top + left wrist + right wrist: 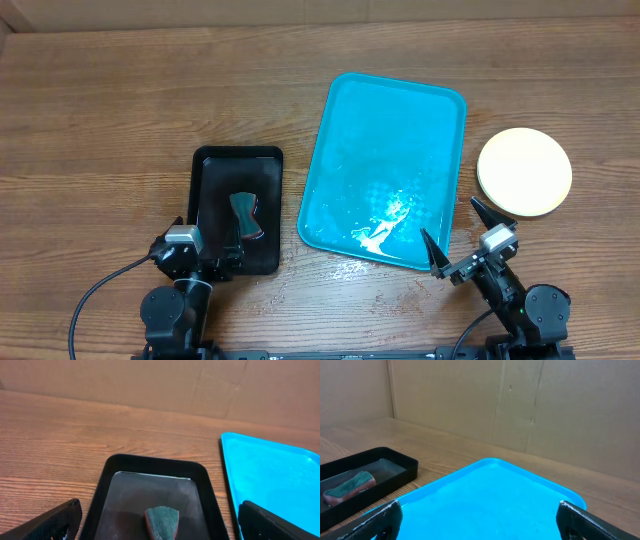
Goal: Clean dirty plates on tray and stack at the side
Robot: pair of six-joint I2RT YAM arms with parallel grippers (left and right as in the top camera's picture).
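1 pale yellow round face is all that shows of the plates, lying on the table just right of the tray; whether others lie beneath it I cannot tell. The tray's floor glistens wet toward its near edge. The right gripper hangs spread wide at the tray's near right corner. The left gripper, equally wide, hovers over the near end of the black tray, where a green sponge lies.
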